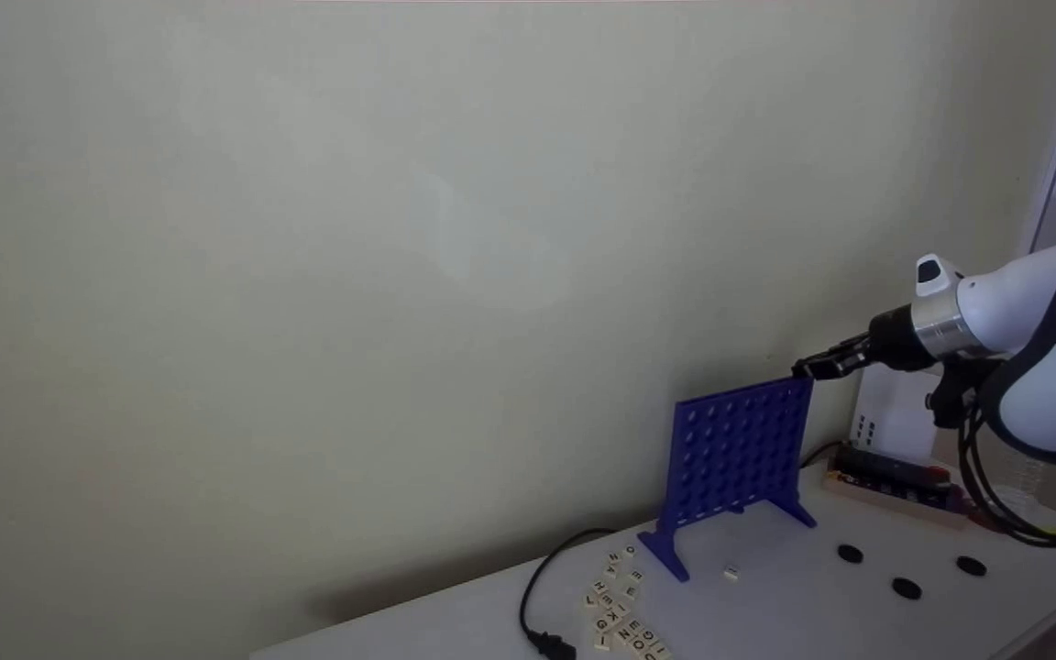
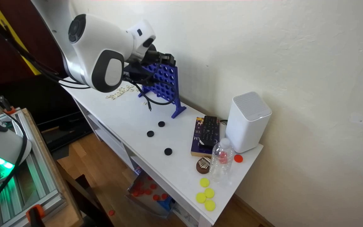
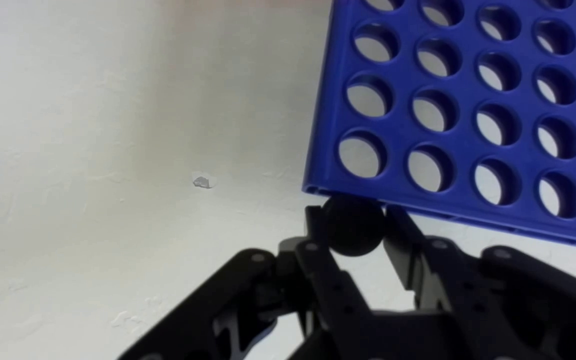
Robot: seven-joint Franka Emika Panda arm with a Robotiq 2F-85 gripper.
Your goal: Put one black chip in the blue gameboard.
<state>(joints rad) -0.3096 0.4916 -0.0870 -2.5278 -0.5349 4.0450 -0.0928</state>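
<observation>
The blue gameboard (image 1: 741, 451) stands upright on the white table close to the wall. It shows partly behind the arm in an exterior view (image 2: 175, 91) and from above in the wrist view (image 3: 398, 162). My gripper (image 3: 353, 217) is shut on a black chip (image 3: 354, 230), held between its fingertips. The chip's far edge meets the board's top edge near one end column; I cannot tell whether it is inside the slot. The gripper is at the board's top corner in both exterior views (image 1: 803, 369) (image 2: 172, 60). Three more black chips (image 1: 906, 588) (image 2: 168, 151) lie flat on the table.
The wall is close behind the board. Letter tiles (image 1: 615, 605) and a black cable (image 1: 528, 587) lie beyond the board. A book with a remote (image 2: 209, 130), a clear bottle (image 2: 221, 164), a white box (image 2: 249, 123) and yellow chips (image 2: 209, 192) occupy the near end.
</observation>
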